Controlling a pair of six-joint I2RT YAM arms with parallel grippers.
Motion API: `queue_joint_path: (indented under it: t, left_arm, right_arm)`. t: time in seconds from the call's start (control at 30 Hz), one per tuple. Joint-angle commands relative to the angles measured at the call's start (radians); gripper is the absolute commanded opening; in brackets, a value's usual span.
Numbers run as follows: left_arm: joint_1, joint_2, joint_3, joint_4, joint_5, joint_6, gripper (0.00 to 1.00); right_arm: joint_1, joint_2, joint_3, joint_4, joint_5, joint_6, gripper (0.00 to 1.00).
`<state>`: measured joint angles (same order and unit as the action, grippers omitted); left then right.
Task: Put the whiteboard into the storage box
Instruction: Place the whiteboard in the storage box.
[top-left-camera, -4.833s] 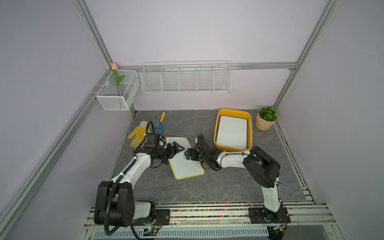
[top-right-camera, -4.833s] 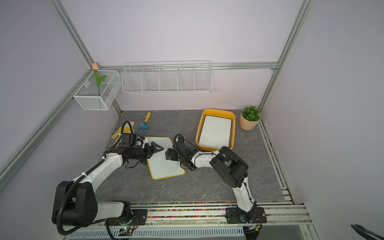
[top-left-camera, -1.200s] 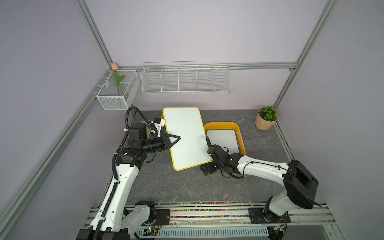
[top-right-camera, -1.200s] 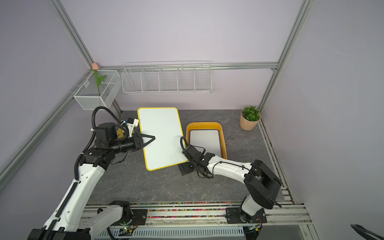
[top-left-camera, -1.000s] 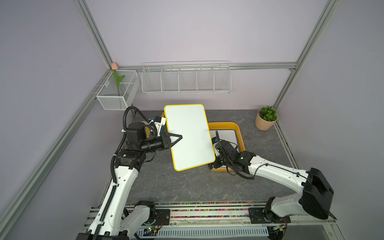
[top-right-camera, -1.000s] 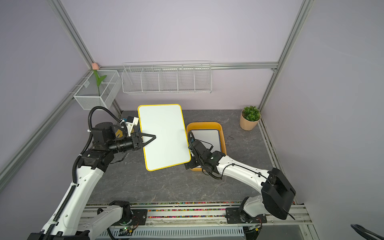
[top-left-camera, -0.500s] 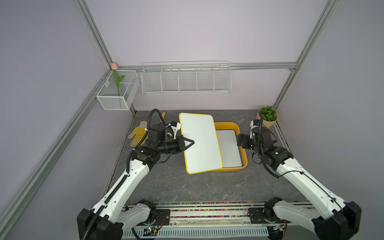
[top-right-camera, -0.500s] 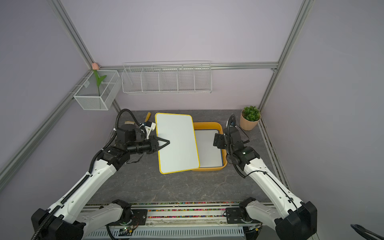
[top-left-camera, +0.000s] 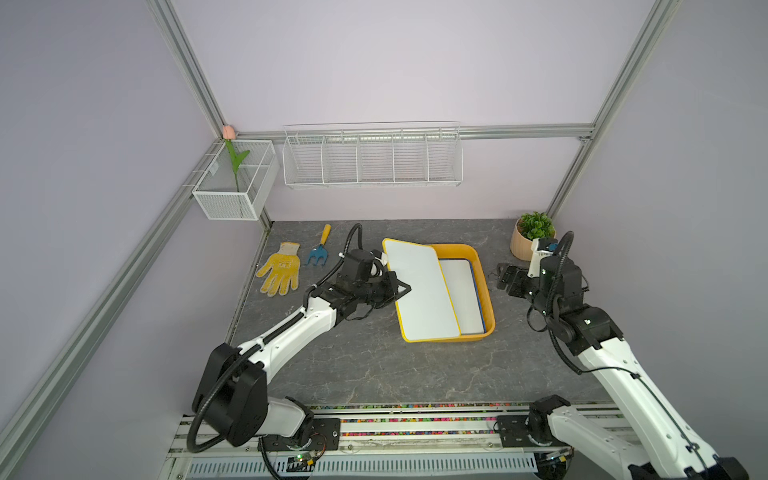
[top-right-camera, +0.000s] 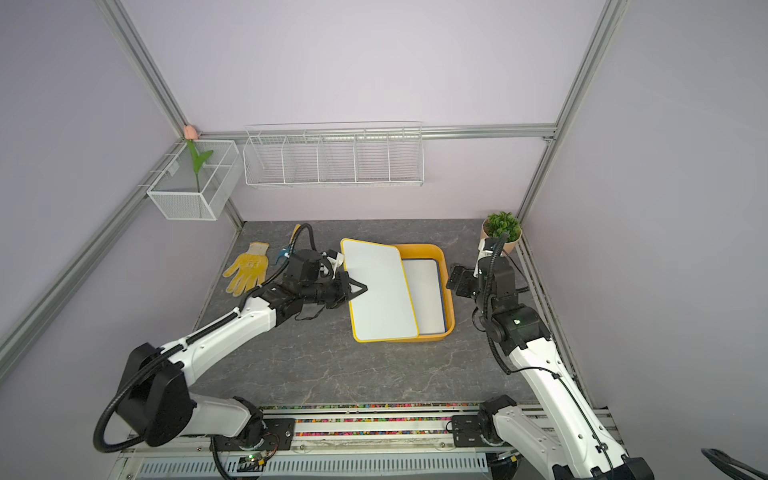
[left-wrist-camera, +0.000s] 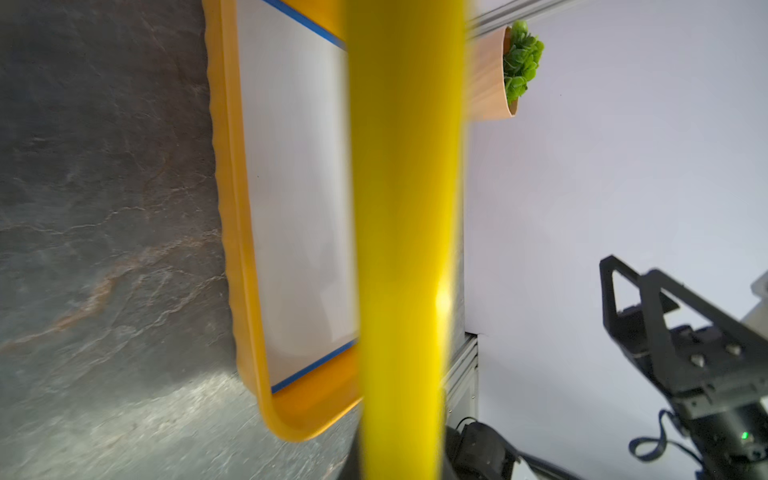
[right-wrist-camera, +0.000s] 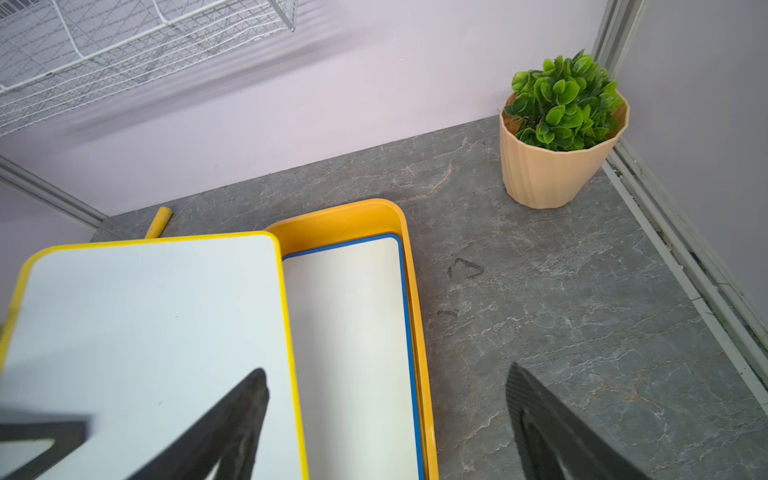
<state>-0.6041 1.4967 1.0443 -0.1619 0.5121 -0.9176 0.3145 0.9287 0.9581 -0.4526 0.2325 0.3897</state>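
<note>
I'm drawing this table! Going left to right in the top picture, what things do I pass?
Yellow knitted work glove, small blue garden fork with yellow handle, yellow-framed whiteboard, green plant in peach pot.

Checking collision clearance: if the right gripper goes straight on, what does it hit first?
Probably the storage box, at the rim facing the right gripper; if it passes above that, the blue-edged whiteboard inside. Height is unclear.

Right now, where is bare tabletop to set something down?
Free: the front strip between box and rail; the back strip between box, wall and plant. Crowded: left of the box, with glove, rake and left gripper holding the whiteboard.
</note>
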Motion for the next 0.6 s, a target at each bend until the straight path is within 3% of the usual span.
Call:
queue_joint_path:
  t: [0.0,0.27,0.57]
  left_arm:
    - [-0.014,0.068,0.116,0.147,0.017,-0.032,0.00]
    - [-0.031,0.278,0.258,0.216,0.100,-0.115,0.00]
    - [-0.048,0.372,0.299,0.229,0.137,-0.124,0.00]
  right_arm:
    - [-0.005,-0.016,-0.027,-0.029,-0.047,-0.021,0.91]
    - [-0.008,-0.025,-0.039,-0.040,-0.066,-0.035,0.91]
    - [-0.017,-0.030,-0.060,-0.032,-0.075,-0.032,0.91]
